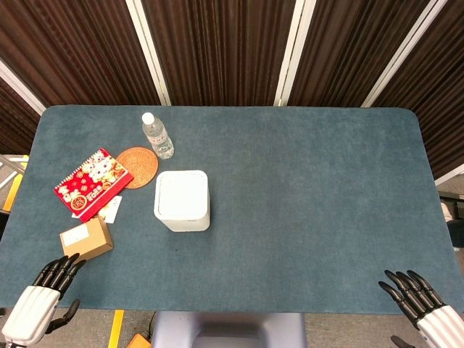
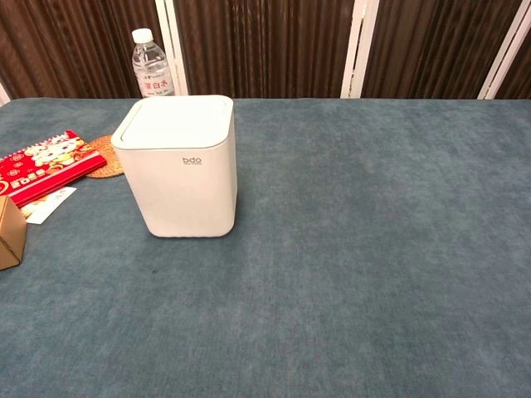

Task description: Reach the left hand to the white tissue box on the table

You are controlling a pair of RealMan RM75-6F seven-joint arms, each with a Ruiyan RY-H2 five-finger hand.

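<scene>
A blue-grey table (image 1: 304,203) fills both views, backed on the far side by dark slatted panels (image 1: 217,51) with pale uprights. The white tissue box (image 1: 182,200) stands upright left of the table's middle, a tall rounded block with a flat closed top; the chest view shows its front face (image 2: 187,178) with a small grey logo. The left hand (image 1: 45,293) sits at the near left corner, just at the table's near edge, fingers extended and slightly apart, gripping nothing; the box lies well apart from it, farther away and to its right, with a small brown carton (image 1: 86,239) between them, just beyond the fingertips. The right hand (image 1: 419,296) rests at the near right corner, likewise spread and empty, well apart from everything else. Left of the box lie a red printed booklet (image 1: 93,183) over a pale card (image 1: 109,209), and a round woven coaster (image 1: 137,167) touching the booklet's far corner. A clear water bottle (image 1: 157,135) stands just beyond the coaster. Both hands are cut off at the wrist by the lower edge of the head view, and neither appears in the chest view, where the carton (image 2: 10,232) is cropped at the left edge and the bottle (image 2: 150,63) is partly hidden behind the box.
</scene>
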